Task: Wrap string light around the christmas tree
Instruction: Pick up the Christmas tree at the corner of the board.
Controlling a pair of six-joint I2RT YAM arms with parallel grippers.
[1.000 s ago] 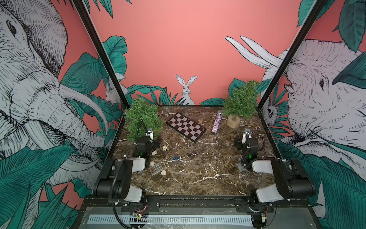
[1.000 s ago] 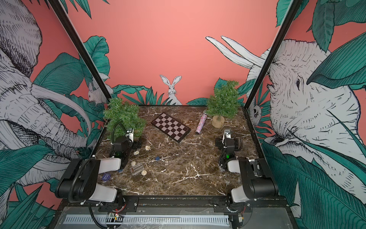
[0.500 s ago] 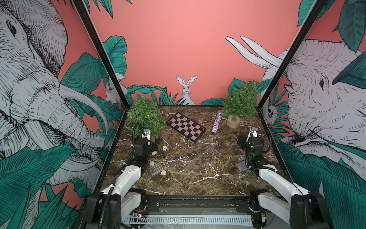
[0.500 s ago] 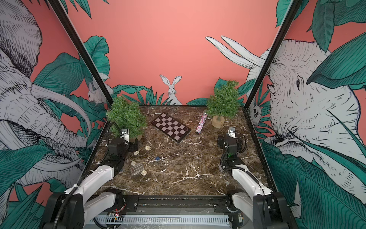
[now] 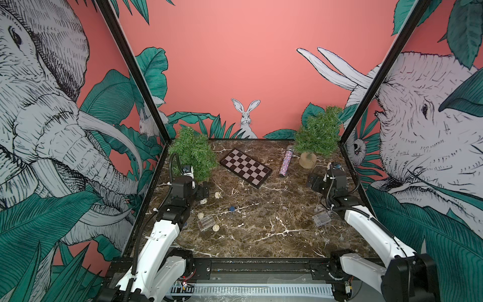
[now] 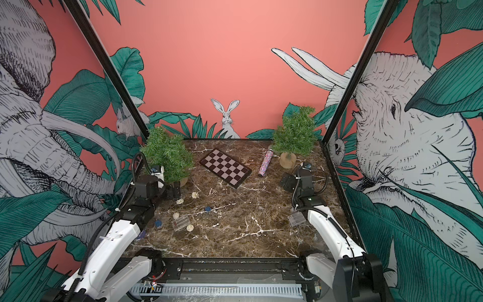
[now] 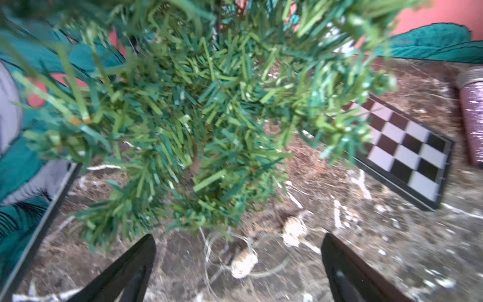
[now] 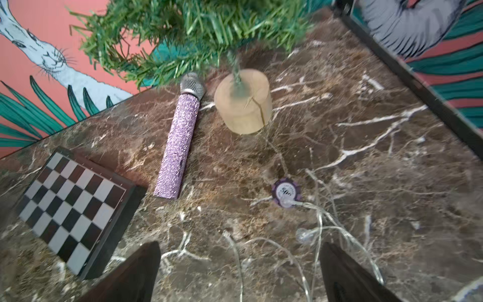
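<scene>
Beside the bristly tree [image 7: 183,117], thin wire [image 7: 207,251] links woven balls [image 7: 244,262].

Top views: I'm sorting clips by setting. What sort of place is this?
Likely a staged robot test cell: jungle-mural panels on black posts box in a marble-look tabletop, with left arm and right arm mounted at its front edge.

Above the black base rail [image 5: 256,264], the left arm [image 5: 162,235] and right arm [image 5: 366,226] are white moulded links with black joints — the left one's ribbed black conduit is zip-tied in white. The left gripper [image 7: 237,235] and right gripper [image 8: 239,243] have black wedge fingers.
</scene>
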